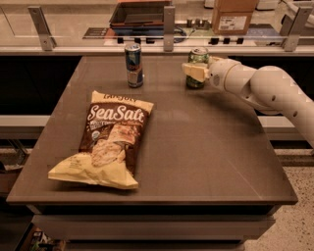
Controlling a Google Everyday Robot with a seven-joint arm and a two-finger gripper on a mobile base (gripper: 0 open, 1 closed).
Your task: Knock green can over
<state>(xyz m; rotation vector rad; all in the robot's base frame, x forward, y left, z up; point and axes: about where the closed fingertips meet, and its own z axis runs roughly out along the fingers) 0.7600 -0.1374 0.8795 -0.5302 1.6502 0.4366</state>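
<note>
The green can stands upright at the far right of the dark table. It is olive green with a silver top. My gripper comes in from the right on a white arm. It sits right at the can's front side, at mid height, and covers part of it. Whether it touches the can is unclear.
A slimmer blue-and-silver can stands upright at the far middle of the table. A Sea Salt chip bag lies on the left half. A rail with posts runs behind the table, with a cardboard box beyond it.
</note>
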